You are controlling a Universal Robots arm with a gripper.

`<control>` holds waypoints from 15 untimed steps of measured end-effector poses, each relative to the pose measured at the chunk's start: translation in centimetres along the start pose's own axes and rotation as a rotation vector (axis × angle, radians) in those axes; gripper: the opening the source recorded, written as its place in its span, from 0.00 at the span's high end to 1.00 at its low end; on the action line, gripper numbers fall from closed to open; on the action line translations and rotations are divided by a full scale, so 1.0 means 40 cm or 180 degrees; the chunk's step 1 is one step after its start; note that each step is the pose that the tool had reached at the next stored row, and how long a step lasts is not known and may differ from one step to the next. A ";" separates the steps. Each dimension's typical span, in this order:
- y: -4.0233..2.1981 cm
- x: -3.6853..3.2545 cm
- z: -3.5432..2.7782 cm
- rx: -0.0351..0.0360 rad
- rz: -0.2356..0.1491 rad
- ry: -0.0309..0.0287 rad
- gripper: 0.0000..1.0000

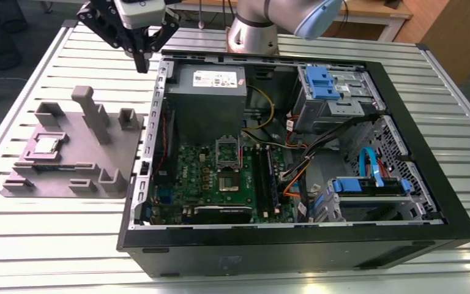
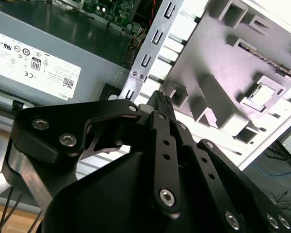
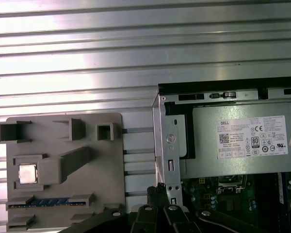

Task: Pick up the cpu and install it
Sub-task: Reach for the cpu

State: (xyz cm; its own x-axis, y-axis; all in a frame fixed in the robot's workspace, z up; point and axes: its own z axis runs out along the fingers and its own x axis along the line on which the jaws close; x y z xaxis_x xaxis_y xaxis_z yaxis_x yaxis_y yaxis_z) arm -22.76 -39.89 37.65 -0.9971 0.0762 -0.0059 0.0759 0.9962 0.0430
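The cpu (image 1: 46, 145) lies flat in a square pocket of the grey jig (image 1: 71, 174), well apart from the claw (image 1: 141, 60). The claw hangs empty with its jaws pinched together, above the table (image 1: 55, 233). It is between the jig and the case (image 1: 300, 245) corner, near the power supply (image 1: 206, 92).

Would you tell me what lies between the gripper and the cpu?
Exterior view: bare table, then the fixture's tall post, between gripper and cpu.

Slatted metal table (image 1: 55, 245), two loads aboard.
Sitting flat on the slats: grey moulded fixture plate (image 1: 88, 154) at the exterior view's left, open black computer case (image 1: 300, 251) just beside it, to the right.
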 end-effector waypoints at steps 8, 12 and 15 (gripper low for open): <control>-0.001 0.006 0.002 0.0000 0.0000 0.0003 0.89; -0.001 0.008 0.004 0.0000 0.0000 0.0006 0.89; -0.001 0.010 0.004 0.0000 0.0000 0.0006 0.89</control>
State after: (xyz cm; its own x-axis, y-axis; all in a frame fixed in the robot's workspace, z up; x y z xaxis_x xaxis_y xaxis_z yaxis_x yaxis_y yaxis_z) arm -23.18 -39.89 37.48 -0.9971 0.0763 -0.0040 0.0760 0.9962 0.0429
